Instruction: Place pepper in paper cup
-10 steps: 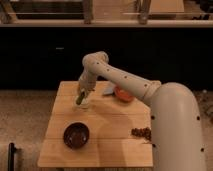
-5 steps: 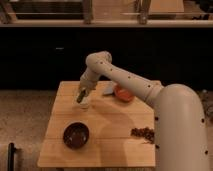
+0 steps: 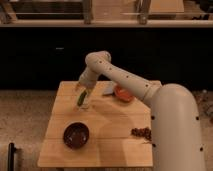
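The slim green pepper stands tilted with its lower end in or just behind the small pale paper cup, which sits on the far left part of the wooden table. My gripper hangs directly over the cup, at the pepper's upper end. I cannot tell whether it touches the pepper. The arm reaches in from the right, over the table's back edge.
A dark brown bowl sits at the front left of the table. An orange bowl is at the back, right of the cup. A pile of reddish-brown bits lies at the right edge, next to the robot's white body.
The gripper has opened; almost nothing else has changed. The gripper and pepper stay over the cup, with only a slight shift of the arm.
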`<state>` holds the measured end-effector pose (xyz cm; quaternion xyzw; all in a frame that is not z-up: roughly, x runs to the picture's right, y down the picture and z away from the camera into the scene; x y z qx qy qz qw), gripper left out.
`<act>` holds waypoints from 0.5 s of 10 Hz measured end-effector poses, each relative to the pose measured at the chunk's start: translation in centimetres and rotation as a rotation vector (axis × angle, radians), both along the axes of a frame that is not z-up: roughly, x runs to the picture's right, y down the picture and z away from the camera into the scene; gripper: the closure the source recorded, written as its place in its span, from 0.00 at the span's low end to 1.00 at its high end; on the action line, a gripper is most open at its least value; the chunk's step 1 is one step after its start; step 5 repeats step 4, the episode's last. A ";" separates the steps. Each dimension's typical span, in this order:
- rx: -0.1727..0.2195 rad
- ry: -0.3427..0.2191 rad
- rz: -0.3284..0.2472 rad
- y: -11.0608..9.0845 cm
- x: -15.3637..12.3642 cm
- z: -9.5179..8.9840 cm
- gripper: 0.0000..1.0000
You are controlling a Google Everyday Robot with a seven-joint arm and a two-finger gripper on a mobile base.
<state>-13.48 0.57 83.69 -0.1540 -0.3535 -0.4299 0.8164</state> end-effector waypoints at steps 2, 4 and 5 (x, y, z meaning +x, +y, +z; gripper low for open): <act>-0.005 -0.001 -0.001 0.2 -0.1 0.1 0.20; -0.005 -0.002 0.005 0.3 0.0 0.2 0.20; -0.005 -0.002 0.005 0.3 0.0 0.2 0.20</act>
